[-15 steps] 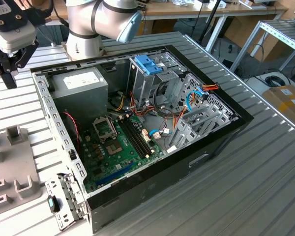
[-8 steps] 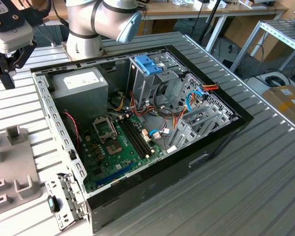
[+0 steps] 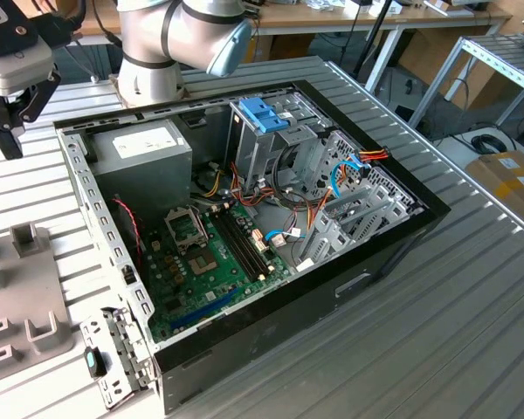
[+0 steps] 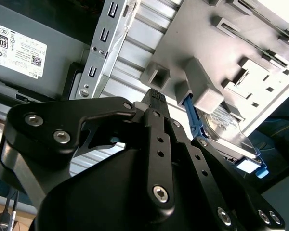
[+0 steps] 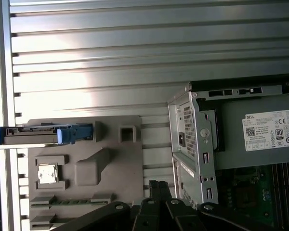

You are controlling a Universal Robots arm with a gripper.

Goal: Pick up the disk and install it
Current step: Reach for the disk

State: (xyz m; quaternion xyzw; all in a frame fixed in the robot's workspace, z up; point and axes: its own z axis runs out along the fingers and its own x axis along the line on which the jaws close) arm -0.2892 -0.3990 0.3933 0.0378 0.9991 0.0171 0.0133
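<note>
The disk (image 5: 31, 135) stands on edge in a slot of the grey fixture (image 5: 86, 168), its silver body framed in blue plastic. The second wrist view shows the disk (image 4: 229, 127) beyond a grey block of the fixture, with blue frame ends showing. My gripper (image 3: 9, 144) hangs above the ribbed table at the exterior view's far left, beside the open computer case (image 3: 244, 218). Its black fingers are shut together on nothing in both wrist views (image 5: 159, 184) (image 4: 156, 94). It is well apart from the disk.
Inside the case, a metal drive cage with a blue latch (image 3: 264, 113) stands near the back, next to a grey power supply box (image 3: 144, 153) and the green mainboard (image 3: 210, 262). The fixture (image 3: 22, 297) lies left of the case. The arm's base (image 3: 157, 52) rises behind.
</note>
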